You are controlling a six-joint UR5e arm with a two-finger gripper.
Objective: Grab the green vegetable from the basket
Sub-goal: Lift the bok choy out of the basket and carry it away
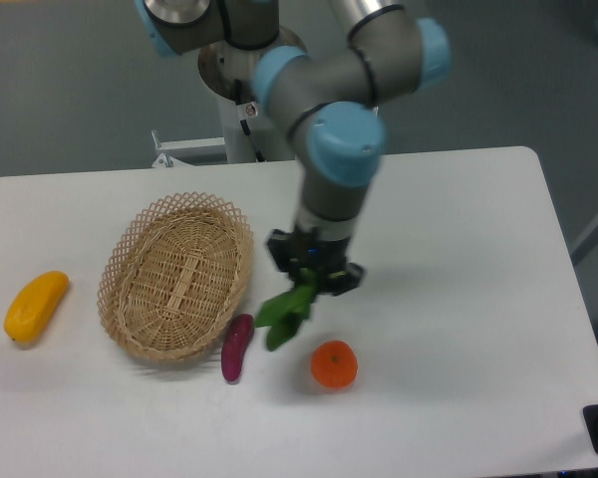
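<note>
The claw (315, 276) grips the green vegetable (288, 311) closed, hanging above the tabletop (448, 259) right of the basket (176, 276), so the pick-up looks done and the next move only needs a steady hold.

The tabletop (448, 299) is plain white, set against a dull grey-green floor. Toward its left edge the basket (176, 276) is light tan wicker, closely woven in the middle and with an open lattice pattern around its rim. The green vegetable (284, 314) shows dark green leaves. The gripper (314, 271) is black, on an arm (331, 129) of grey metal segments with light blue caps at the joints. Near the left edge lies a yellow fruit (35, 307) shading to orange-yellow. Toward the front edge a small vegetable (236, 347) is deep purple, and a round fruit (334, 364) is bright orange.
</note>
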